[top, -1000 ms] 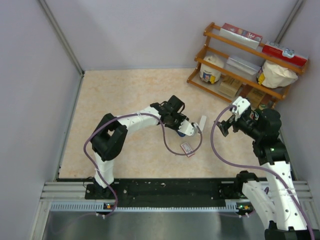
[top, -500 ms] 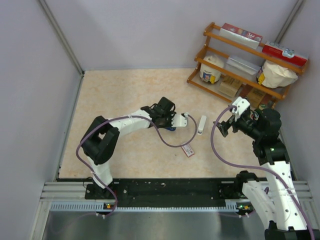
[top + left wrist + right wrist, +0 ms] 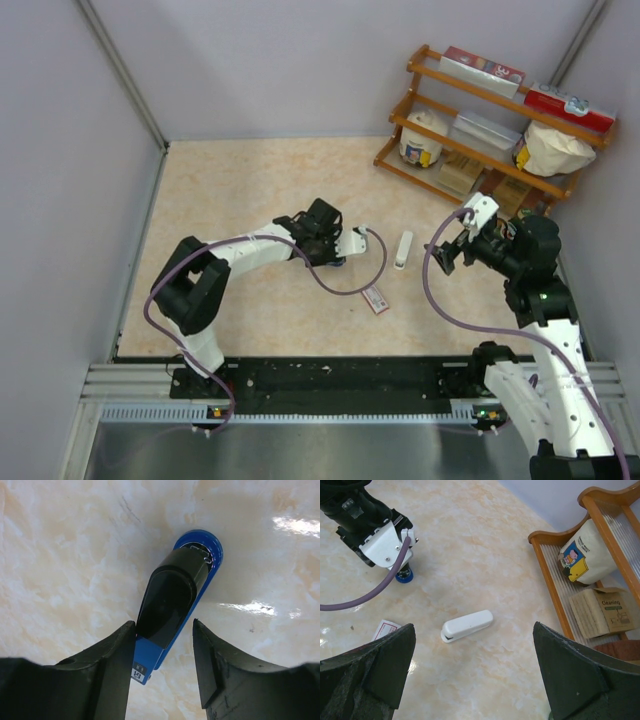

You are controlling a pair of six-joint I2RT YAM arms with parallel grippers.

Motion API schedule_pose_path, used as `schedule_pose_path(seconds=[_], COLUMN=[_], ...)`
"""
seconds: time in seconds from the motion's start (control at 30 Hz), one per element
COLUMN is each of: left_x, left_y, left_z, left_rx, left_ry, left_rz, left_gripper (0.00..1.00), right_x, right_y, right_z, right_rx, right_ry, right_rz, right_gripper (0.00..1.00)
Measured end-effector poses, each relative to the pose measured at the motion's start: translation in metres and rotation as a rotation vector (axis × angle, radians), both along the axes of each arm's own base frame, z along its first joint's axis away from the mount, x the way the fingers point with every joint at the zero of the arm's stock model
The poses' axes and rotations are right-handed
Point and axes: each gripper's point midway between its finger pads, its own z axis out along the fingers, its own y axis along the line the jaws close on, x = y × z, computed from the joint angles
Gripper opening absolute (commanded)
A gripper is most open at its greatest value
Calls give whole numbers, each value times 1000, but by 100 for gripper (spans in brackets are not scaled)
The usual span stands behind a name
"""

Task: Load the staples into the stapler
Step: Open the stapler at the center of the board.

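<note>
1. The left pincer (image 3: 163,625) is pointing down over the blue stapler (image 3: 170,600).
2. Its two black fingers (image 3: 100,670) are partly apart, one on each side of the stapler's near end.
3. One finger is right against the stapler's blue side. The other finger (image 3: 220,665) has a small gap next to it, so the pincer is let go, not squeezing.
4. The blue stapler lies on the tabletop (image 3: 230,190), near the middle, under the left pincer. Its black part faces up at the wrist camera.
5. The right pincer (image 3: 473,626) is wide open and holds nothing. It hangs in the air above the tabletop.
6. A white stapler (image 3: 403,250) lies between the two pincers, touching neither one.
7. A small red-and-white box (image 3: 375,298) lies flat on the tabletop, near the blue stapler and closer to the arm bases.
8. A wooden rack (image 3: 480,130) stands in the far right corner.
</note>
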Motion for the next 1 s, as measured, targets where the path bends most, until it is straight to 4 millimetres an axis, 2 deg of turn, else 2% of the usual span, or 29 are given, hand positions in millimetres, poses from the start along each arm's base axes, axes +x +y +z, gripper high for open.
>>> schedule_pose_path(seconds=[0.37,0.47,0.53,0.8,1.0], left_x=[-8,-6,-3,8,9], left_y=[-1,-2,-3,-3,-1], left_z=[-11,-14,-15,-18,-18], left_rx=[-1,4,9,6,-25], left_ry=[48,61,63,78,98], left_rz=[-66,-84,-91,-110,-97], left_gripper=[68,68,63,29,22], right_x=[0,0,0,1,1], right_y=[0,0,0,0,4], right_z=[-1,-1,-1,-7,-10], right_rx=[2,2,2,1,7], right_ry=[4,4,4,20,35], right_rz=[1,1,1,1,24], right_gripper=[99,99,99,99,99])
